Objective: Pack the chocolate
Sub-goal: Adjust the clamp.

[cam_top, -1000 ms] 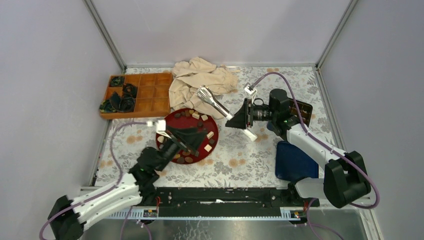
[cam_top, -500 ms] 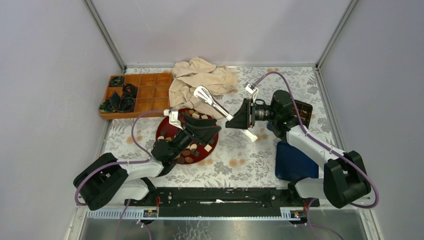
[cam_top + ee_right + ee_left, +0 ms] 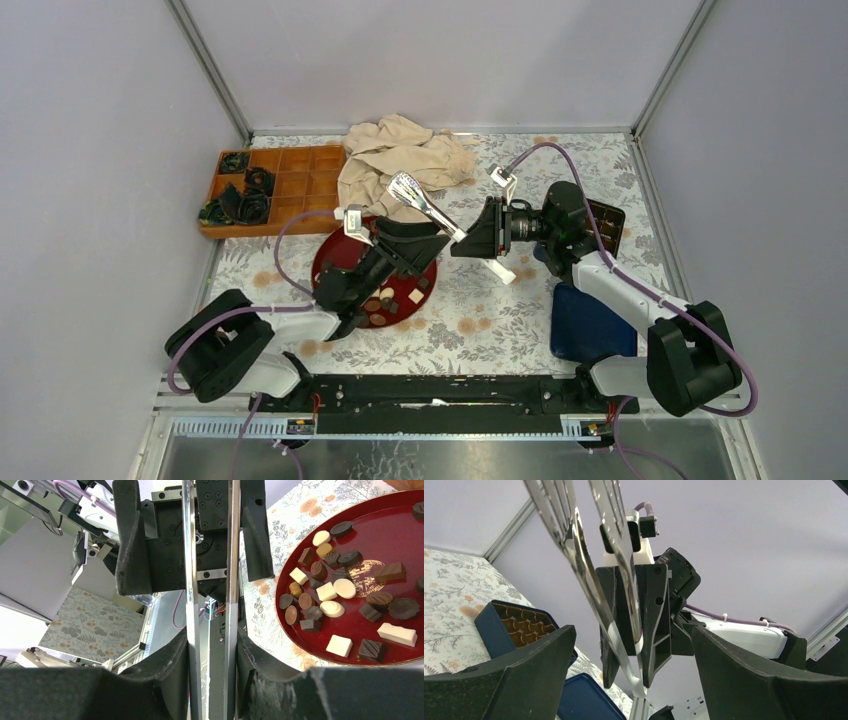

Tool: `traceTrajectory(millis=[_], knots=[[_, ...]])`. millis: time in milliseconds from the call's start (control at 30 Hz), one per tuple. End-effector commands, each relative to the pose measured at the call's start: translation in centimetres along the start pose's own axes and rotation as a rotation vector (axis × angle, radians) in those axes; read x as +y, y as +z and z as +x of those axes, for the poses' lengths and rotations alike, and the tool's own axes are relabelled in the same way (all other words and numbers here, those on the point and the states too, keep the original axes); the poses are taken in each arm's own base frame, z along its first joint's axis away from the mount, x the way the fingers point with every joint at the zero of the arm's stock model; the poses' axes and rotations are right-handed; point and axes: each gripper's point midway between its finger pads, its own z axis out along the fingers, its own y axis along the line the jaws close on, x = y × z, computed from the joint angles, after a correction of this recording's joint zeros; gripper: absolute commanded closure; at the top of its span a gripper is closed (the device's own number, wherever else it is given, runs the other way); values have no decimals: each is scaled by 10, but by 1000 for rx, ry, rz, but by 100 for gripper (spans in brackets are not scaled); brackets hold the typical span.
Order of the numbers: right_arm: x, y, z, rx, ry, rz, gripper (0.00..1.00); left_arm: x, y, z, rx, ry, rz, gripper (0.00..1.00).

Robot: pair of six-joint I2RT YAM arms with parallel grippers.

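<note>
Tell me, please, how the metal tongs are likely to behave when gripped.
Probably stiff but springy: the tongs are two thin metal strips, held close together by the right gripper. Likely slippery, since the polished arms gleam. Probably light, being thin and slotted.

Both my arms reach inward, grippers facing each other.
My left gripper (image 3: 424,247) stands with jaws wide apart; my right gripper (image 3: 458,243), wrist level, is clamped on the metal tongs (image 3: 421,202).
</note>
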Motion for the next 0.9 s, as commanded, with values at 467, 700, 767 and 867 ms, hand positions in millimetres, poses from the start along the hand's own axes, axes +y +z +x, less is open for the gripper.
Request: traceTrajectory(millis=[467,700,767,867], knots=[[25,2,-6,7,-92,-73,80,-11,28,-23,-106,-40,53,38],[25,3,-6,8,-87,-74,80,-13,31,-20,-92,-51,66,68],[26,3,-6,7,-90,-73,80,-13,32,-19,-88,-53,69,74],[26,3,-6,7,-90,-74,80,-13,32,-19,-83,-53,71,80]])
